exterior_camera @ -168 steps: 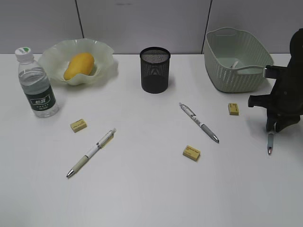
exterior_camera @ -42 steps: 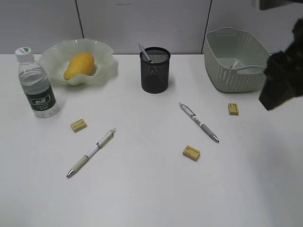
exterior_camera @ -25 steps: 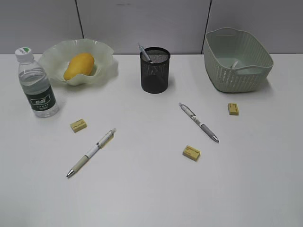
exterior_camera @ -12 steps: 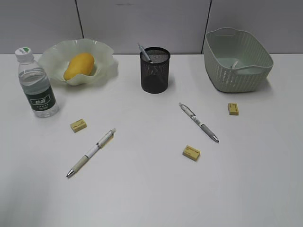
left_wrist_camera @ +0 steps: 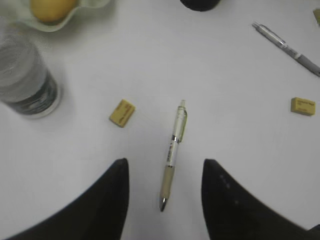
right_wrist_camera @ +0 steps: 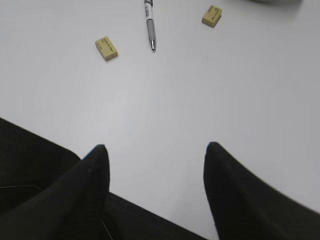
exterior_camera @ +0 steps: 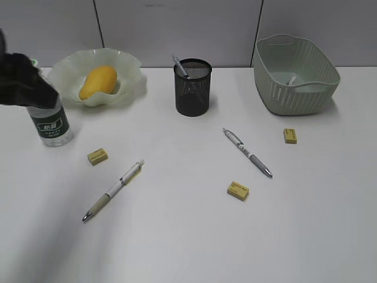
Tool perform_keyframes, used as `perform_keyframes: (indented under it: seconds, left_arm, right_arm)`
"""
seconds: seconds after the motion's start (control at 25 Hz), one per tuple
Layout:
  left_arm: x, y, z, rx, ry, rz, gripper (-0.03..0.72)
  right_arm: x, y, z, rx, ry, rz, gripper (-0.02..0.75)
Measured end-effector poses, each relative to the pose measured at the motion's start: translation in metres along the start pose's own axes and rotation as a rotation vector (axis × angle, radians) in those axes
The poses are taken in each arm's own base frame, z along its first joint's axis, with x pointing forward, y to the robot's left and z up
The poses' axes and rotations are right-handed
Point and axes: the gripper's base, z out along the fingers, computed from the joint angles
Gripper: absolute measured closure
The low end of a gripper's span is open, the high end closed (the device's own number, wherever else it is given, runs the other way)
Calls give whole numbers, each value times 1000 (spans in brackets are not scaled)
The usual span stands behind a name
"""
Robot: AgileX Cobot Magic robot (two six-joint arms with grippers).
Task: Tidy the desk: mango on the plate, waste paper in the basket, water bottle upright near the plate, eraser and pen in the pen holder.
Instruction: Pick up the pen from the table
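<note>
The mango (exterior_camera: 98, 81) lies on the ruffled green plate (exterior_camera: 131, 87). Beside it the water bottle (exterior_camera: 52, 122) stands upright. One pen (exterior_camera: 178, 65) sticks out of the black pen holder (exterior_camera: 192, 91). Two more pens (exterior_camera: 113, 190) (exterior_camera: 247, 152) and three yellow erasers (exterior_camera: 98, 155) (exterior_camera: 238, 190) (exterior_camera: 290, 135) lie on the desk (exterior_camera: 177, 236). A white scrap, likely the waste paper (exterior_camera: 293, 80), sits in the basket (exterior_camera: 297, 88). My left arm (exterior_camera: 19, 81) is a dark blur over the bottle's top. My left gripper (left_wrist_camera: 165, 166) hangs open above a pen (left_wrist_camera: 173, 150). My right gripper (right_wrist_camera: 157, 149) is open and empty.
In the left wrist view an eraser (left_wrist_camera: 122, 112) lies left of the pen and the bottle (left_wrist_camera: 25, 80) stands further left. The right wrist view shows the desk's near edge (right_wrist_camera: 60, 145) under the gripper, with two erasers (right_wrist_camera: 106, 48) (right_wrist_camera: 212, 15) and a pen (right_wrist_camera: 149, 25) beyond.
My left arm has swung into the exterior view at the upper left, in front of the bottle. The right arm dropped a pen into the holder earlier and has left that view.
</note>
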Motion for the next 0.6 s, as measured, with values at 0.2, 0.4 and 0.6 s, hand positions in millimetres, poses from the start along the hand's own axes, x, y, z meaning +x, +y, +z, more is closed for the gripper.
perform_keyframes:
  seconds: [0.2, 0.4, 0.6]
  left_arm:
    - [-14, -28, 46, 48, 114, 108, 323]
    - [-7, -45, 103, 67, 297, 167, 323]
    - [11, -50, 153, 31, 489, 262, 323]
  right_arm:
    - [0, 0, 0, 0, -1, 5, 260]
    - [0, 0, 0, 0, -1, 6, 260]
    - [0, 0, 0, 0, -1, 6, 260]
